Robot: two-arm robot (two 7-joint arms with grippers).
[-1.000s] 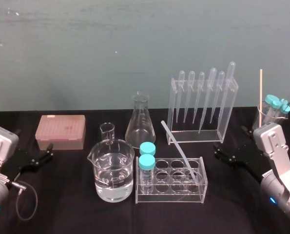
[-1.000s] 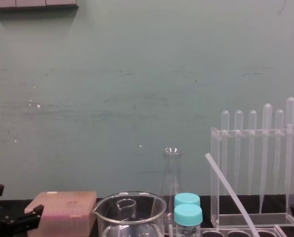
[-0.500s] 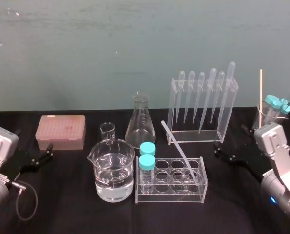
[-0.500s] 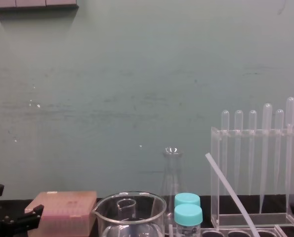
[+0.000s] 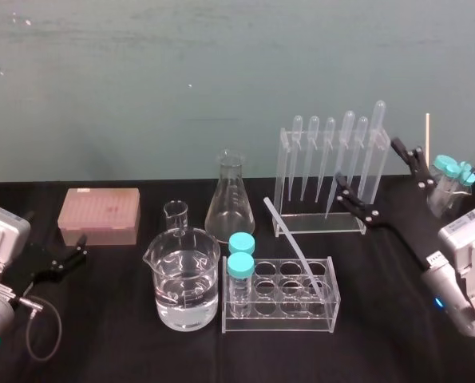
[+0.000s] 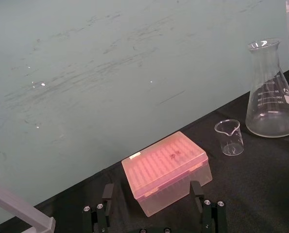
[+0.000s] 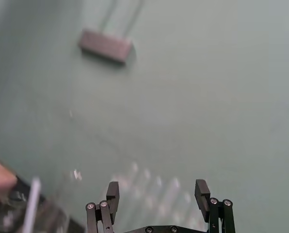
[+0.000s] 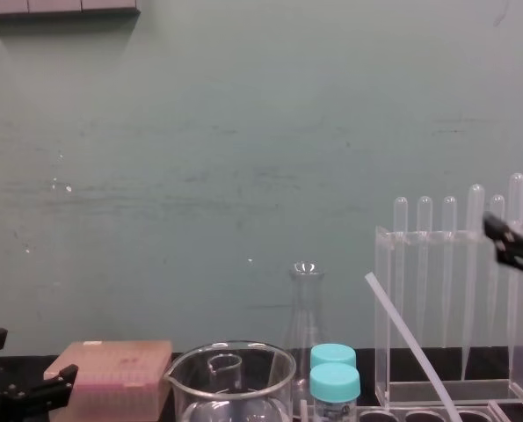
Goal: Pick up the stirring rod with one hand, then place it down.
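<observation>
The stirring rod (image 5: pixel 289 237) is a thin translucent rod that leans at a slant, its lower end inside the clear test tube rack (image 5: pixel 281 317) at the table's middle. From the chest, the stirring rod (image 8: pixel 410 343) rises leftward in front of the pipette rack. My right gripper (image 5: pixel 366 159) hangs raised in front of the pipette rack, above and to the right of the rod, open and holding nothing. In the right wrist view the right gripper (image 7: pixel 157 190) stands with its fingers wide apart. My left gripper (image 5: pixel 77 247) rests open at the table's left, near the pink box.
A beaker of water (image 5: pixel 188 279), a small beaker (image 5: pixel 176 214) and a conical flask (image 5: pixel 229 199) stand left of the rod. Two teal-capped tubes (image 5: pixel 240 263) sit in the test tube rack. Behind it stands a pipette rack (image 5: pixel 333 171); at far left lies a pink tip box (image 5: pixel 100 214).
My right gripper has risen from table level and swung up and left, in front of the pipette rack. The left arm and the rod have not moved.
</observation>
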